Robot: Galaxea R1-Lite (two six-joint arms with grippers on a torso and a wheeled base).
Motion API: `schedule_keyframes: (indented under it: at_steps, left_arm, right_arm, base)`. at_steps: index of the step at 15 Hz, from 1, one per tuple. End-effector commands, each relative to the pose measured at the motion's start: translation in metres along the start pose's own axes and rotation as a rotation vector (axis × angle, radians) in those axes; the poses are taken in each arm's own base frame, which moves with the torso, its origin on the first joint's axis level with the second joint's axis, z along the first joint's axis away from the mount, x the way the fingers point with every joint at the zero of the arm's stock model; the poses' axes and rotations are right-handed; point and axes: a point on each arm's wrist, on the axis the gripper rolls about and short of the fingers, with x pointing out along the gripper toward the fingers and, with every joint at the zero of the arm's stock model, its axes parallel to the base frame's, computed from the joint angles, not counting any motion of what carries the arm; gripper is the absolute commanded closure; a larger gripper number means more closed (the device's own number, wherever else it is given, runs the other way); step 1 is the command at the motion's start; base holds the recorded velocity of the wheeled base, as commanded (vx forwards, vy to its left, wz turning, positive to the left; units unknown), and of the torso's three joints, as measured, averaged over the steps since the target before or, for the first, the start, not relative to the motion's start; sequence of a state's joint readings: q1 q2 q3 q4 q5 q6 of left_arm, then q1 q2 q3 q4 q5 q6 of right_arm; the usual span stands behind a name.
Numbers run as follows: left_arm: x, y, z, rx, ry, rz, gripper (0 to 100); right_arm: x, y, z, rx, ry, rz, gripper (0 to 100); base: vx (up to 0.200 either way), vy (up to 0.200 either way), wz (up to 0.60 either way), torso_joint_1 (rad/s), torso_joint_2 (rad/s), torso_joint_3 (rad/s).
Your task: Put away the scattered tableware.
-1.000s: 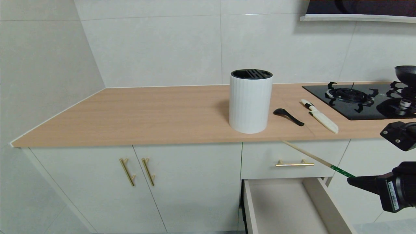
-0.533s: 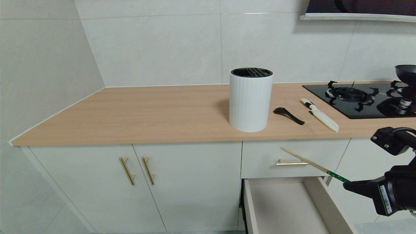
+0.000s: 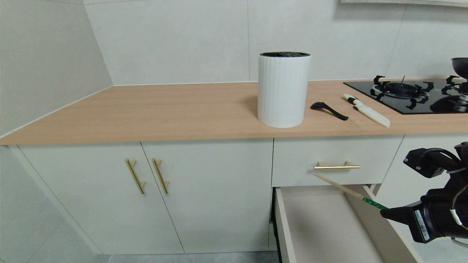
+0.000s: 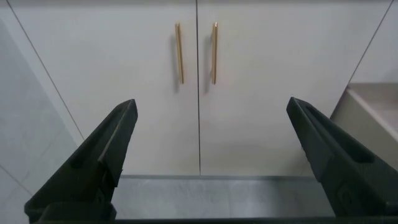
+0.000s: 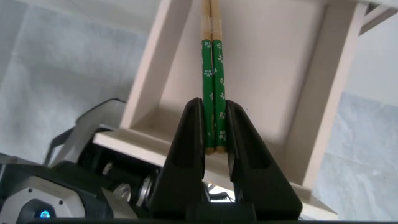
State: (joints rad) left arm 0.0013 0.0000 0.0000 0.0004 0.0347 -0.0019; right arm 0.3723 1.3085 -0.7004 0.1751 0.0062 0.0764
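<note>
Chopsticks [image 3: 347,190] lower, inside right gripper [image 3: 385,212]

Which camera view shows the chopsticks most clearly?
The right wrist view: both chopsticks lie side by side, green ends clamped in the right hand. The head view gives one thin slanted line above the open drawer.

Chopsticks [image 5: 212,81] tan, green ends with white prints; holder [image 3: 282,91] white, ribbed; spoon [image 3: 331,111] black.

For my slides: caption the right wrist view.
Right gripper shut on green-handled chopsticks, held over the open drawer.
</note>
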Motion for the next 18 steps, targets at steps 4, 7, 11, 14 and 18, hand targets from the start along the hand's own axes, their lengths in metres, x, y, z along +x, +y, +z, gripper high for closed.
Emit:
schedule_keyframes:
  at_steps: [4,7,11,14,18]
  left_arm:
    - [0.000,0.000,0.000,-0.001,0.001,0.001,0]
    - [0.000,0.000,0.000,0.000,0.000,0.001,0]
    - [0.000,0.000,0.000,0.000,0.001,0.001,0]
    - [0.000,0.000,0.000,-0.001,0.000,-0.001,0]
    - [0.000,0.000,0.000,0.000,0.001,0.001,0]
  right_arm:
    - [0.012,0.000,-0.001,0.000,0.046,-0.005,100]
    - [0.014,0.000,-0.002,0.000,0.057,-0.006,100]
    - [0.016,0.000,-0.002,0.000,0.066,-0.006,100]
    - [0.019,0.000,-0.002,0.000,0.076,-0.007,100]
    - [0.077,-0.002,-0.007,0.019,0.221,0.021,100]
  base:
    - [0.000,0.000,0.00,-0.160,0.46,0.303]
    - [0.000,0.000,0.00,-0.126,0.45,0.318]
    - [0.000,0.000,0.00,-0.039,0.16,0.097]
    - [0.000,0.000,0.00,0.000,0.00,0.000]
    - [0.000,0.000,0.00,0.000,0.00,0.000]
